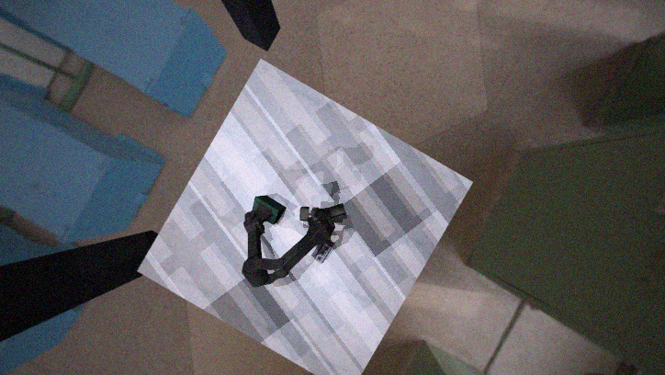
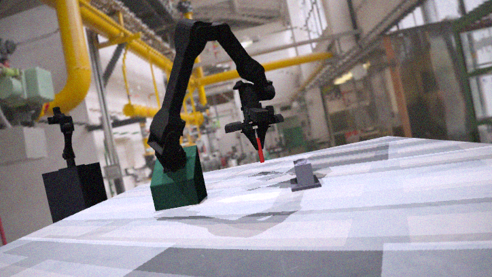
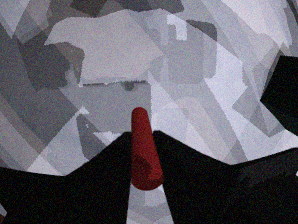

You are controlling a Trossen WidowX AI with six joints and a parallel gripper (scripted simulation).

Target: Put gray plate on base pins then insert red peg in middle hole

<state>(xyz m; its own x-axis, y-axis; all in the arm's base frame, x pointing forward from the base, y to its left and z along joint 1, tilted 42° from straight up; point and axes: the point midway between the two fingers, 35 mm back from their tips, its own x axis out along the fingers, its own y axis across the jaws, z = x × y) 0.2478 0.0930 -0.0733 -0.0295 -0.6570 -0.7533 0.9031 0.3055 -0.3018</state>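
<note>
My gripper [image 2: 257,134] [image 3: 141,137] is shut on the red peg [image 2: 260,150] [image 3: 145,156]. It holds the peg upright by its top end, with the lower end well above the table. The gray base with the gray plate on it [image 2: 304,177] [image 1: 332,187] stands on the table to the right of the peg and nearer the camera in the exterior view. I cannot tell plate and base apart or see the holes. In the overhead view the gripper [image 1: 331,215] is a short way from the base.
The arm stands on a green block [image 2: 177,185] [image 1: 270,208] at the left. A black box with a stand [image 2: 73,189] sits beyond the table's left edge. The gray-patterned table [image 2: 378,223] [image 1: 260,120] has edges on all sides.
</note>
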